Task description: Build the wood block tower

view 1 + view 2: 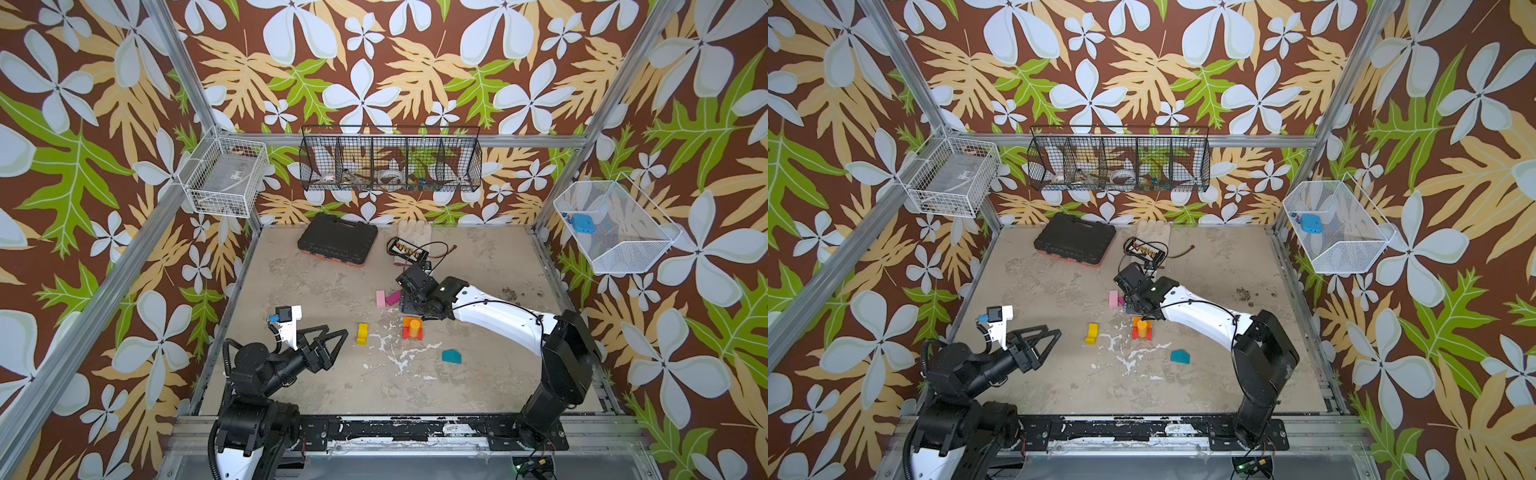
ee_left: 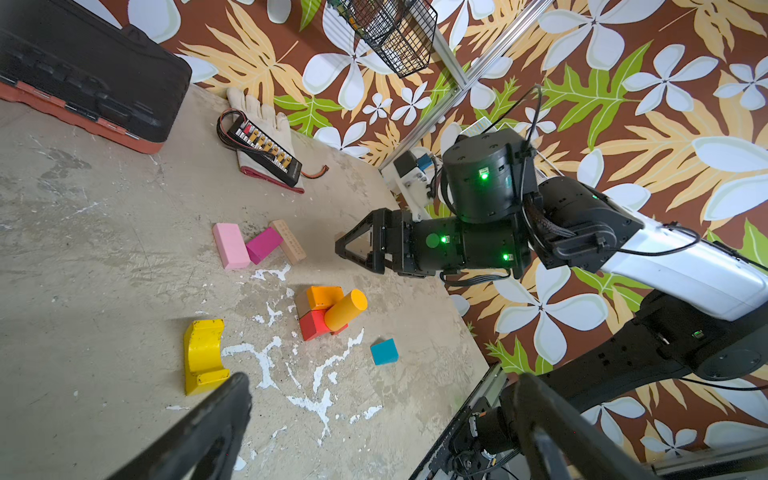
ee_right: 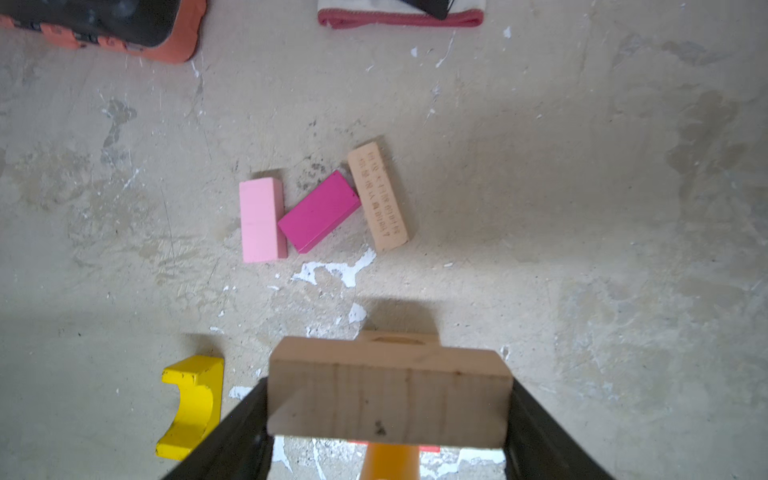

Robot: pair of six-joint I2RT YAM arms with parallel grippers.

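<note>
In both top views the tower (image 1: 411, 330) (image 1: 1142, 329) is only a small start near the middle of the counter (image 1: 316, 386): red and orange blocks bunched together. The right pincer (image 1: 409, 305) hangs at 12 o'clock from it, very close, pointing down. A pink bar (image 1: 380, 298) and a magenta bar (image 1: 393, 297) lie touching each other between 10 and 11 o'clock. The yellow arch (image 1: 362, 333) lies at 9 o'clock and the teal block (image 1: 451, 356) at 4 o'clock, both apart from the tower. The left pincer (image 1: 338, 349) sits farther out past the arch, wide open with nothing in it. A black case (image 1: 337, 243) lies far off at 11 o'clock.

In the left wrist view the left pincer's fingers (image 2: 224, 415) stand far apart with nothing held between them. The tower shows a red block (image 2: 313, 326), an orange block (image 2: 324, 296) touching it, and an orange cylinder (image 2: 345, 309) up against both. A wood bar with writing (image 2: 287, 242) touches the magenta bar.

In the right wrist view the right pincer (image 3: 388, 386) is closed on a plain wood block (image 3: 386, 374), one finger on each end. The block is up in the air, and the orange cylinder peeks out from under it. The pink bar, magenta bar and wood bar with writing lie flat in a row, each touching the next. The yellow arch lies near them, on its own.
</note>
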